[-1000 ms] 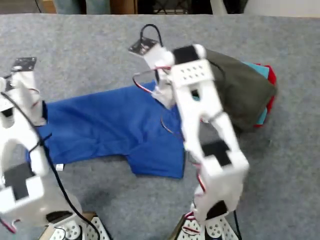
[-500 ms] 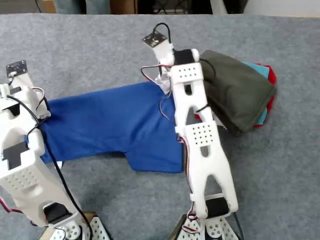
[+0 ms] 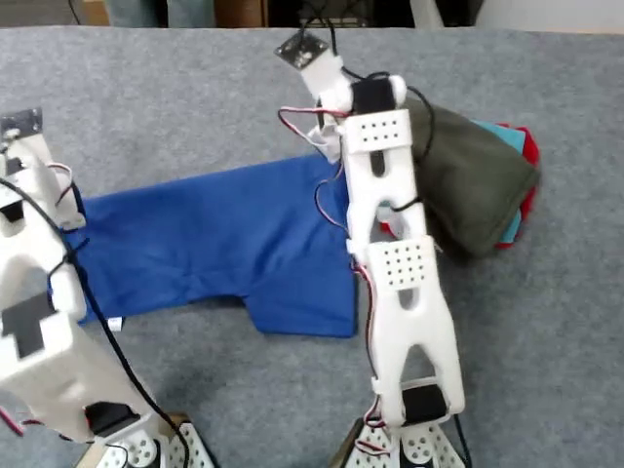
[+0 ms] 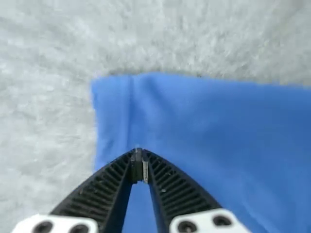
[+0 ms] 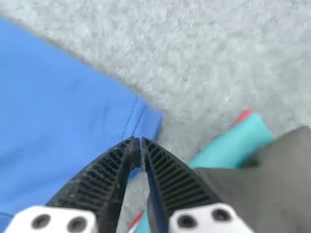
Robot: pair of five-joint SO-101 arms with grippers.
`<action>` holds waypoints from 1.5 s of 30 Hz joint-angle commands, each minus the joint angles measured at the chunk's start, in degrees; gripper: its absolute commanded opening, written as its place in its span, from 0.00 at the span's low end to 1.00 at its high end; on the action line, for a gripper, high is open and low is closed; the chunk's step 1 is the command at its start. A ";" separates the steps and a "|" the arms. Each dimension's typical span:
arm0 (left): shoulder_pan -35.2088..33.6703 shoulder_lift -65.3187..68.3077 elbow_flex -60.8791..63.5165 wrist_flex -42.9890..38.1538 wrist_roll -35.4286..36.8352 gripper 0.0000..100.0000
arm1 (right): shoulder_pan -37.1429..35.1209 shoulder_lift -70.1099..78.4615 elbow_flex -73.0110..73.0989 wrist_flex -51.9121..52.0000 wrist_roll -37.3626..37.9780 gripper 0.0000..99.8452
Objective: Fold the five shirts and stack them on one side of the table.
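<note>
A blue shirt (image 3: 214,244) lies spread across the middle of the grey table. My left gripper (image 3: 74,220) is at its left end, and the left wrist view has the tips (image 4: 139,164) shut together on the blue shirt (image 4: 218,126) close to a corner. My right gripper (image 3: 327,152) is at the shirt's far right corner, tips (image 5: 141,143) shut above the table, not holding the cloth (image 5: 58,97). Right beside it is a stack of folded shirts: olive (image 3: 468,190) on top, then teal (image 3: 511,229) and red (image 3: 529,146).
The grey table covering (image 3: 146,97) is bare along the far side and at the near right. Both arm bases stand at the near edge. The folded stack's teal (image 5: 228,145) and olive (image 5: 279,165) layers lie a short way from the right fingers.
Both arms stretched farther from their bases. The right gripper moved toward the table's far side; the shirt lies flatter and more stretched.
</note>
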 commanded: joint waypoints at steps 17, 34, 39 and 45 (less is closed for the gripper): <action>-0.13 -19.78 34.51 -28.22 5.45 0.03 | -16.26 -70.02 93.05 -3.60 26.37 0.28; -0.48 -10.99 27.91 -27.78 6.42 0.03 | -26.46 -69.41 131.38 -37.10 26.37 0.31; -0.48 -10.90 27.91 -27.78 6.42 0.03 | -26.37 -59.56 131.30 -43.34 26.37 0.31; -0.57 -10.90 27.91 -27.78 6.42 0.03 | -22.68 -58.07 129.10 -45.10 26.29 0.15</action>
